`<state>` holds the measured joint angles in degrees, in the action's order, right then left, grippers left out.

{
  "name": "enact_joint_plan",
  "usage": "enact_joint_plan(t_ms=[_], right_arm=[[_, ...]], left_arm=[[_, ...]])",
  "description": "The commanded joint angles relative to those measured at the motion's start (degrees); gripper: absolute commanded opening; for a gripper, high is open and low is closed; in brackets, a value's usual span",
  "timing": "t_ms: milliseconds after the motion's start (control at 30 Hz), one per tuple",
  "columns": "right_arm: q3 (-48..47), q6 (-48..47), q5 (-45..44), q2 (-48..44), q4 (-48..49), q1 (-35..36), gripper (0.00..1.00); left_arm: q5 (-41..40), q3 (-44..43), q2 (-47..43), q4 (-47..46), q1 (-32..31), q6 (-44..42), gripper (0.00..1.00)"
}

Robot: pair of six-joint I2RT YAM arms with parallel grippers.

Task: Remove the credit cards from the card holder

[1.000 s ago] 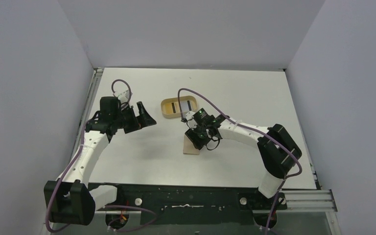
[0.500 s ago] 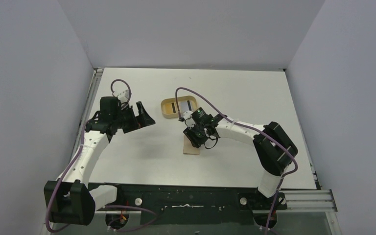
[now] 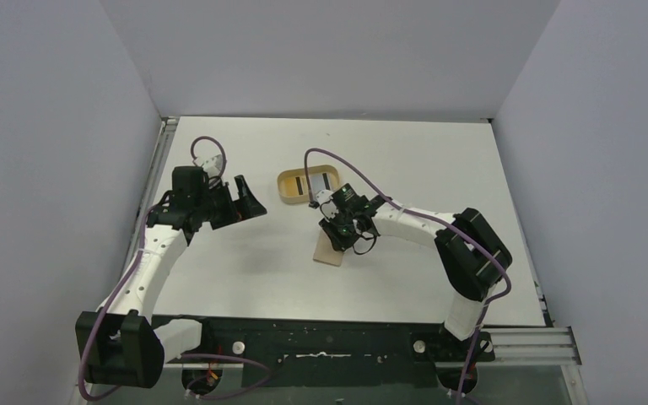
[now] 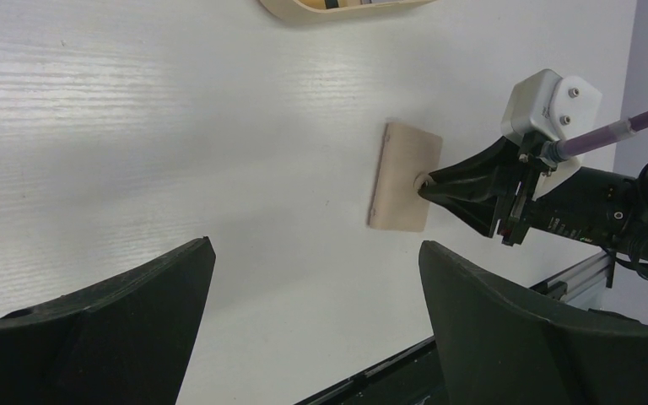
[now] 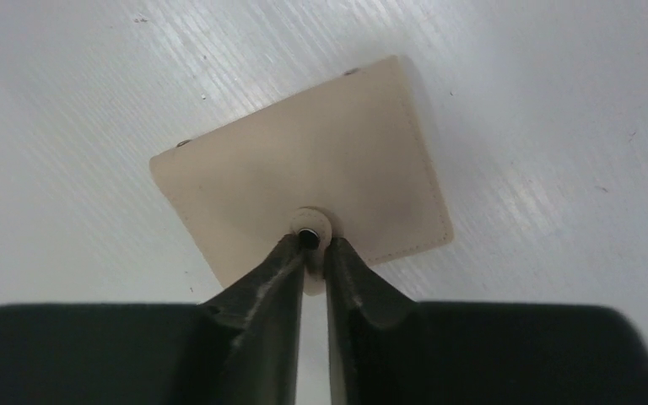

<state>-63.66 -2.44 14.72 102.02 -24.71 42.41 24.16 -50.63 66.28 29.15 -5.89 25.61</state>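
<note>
The card holder lies closed and flat on the white worktop, its tan outer face up. The right pincer comes down at its right edge. The two fingers are drawn almost together and pinch the round snap tab, with the small stud between their tips. The left pincer hangs well to the left of the card holder with its jaws spread wide and nothing between them. Just beyond the card holder sits an oval tan tray. In it lie what look like the credit cards, one dark-striped and one bluish-grey.
</note>
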Motion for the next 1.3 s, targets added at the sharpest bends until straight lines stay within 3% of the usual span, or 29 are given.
enact_joint_plan(t_ms=[0, 33, 67, 367, 633, 833, 1167, 1233, 1267], right_arm=[[-0.15, 0.04, -0.04, 1.17, 1.93, -0.05, 0.08], [0.11, 0.35, -0.04, 1.23, 2.02, -0.05, 0.01], [0.34, 0.52, -0.13, 1.32, 2.10, -0.09, 0.00], [0.56, 2.43, 6.23, -1.30, 4.13, -3.76, 0.00], [-4.02, 4.19, 16.01, -2.82, 4.57, -8.09, 0.00], [-8.33, 4.43, 21.59, -1.00, 4.04, -8.85, 0.00], [-13.01, 4.28, 25.37, 1.34, 2.73, -9.40, 0.00], [-13.37, 4.28, 25.67, 1.28, 2.65, -9.39, 0.00], [-13.45, 4.28, 25.85, 1.26, 2.46, -9.37, 0.00]], left_arm=[[-0.44, -1.74, -0.20, -0.93, 0.29, -0.86, 0.91], [-0.37, -1.24, -0.12, -1.47, 0.22, -0.68, 0.91], [-0.55, -0.90, -0.06, -1.87, 0.22, -0.57, 0.91], [-0.88, 1.59, 2.10, -6.15, -0.64, 0.37, 0.90], [-4.51, 3.97, 8.23, -18.42, -10.09, 6.57, 0.89], [0.06, 4.82, 14.42, -31.86, -10.92, 13.36, 0.89], [7.03, 2.04, 23.85, -44.31, -12.35, 20.44, 0.89], [8.20, 2.32, 24.74, -46.91, -12.72, 22.56, 0.86], [8.45, 2.13, 25.02, -47.02, -13.18, 22.35, 0.79]])
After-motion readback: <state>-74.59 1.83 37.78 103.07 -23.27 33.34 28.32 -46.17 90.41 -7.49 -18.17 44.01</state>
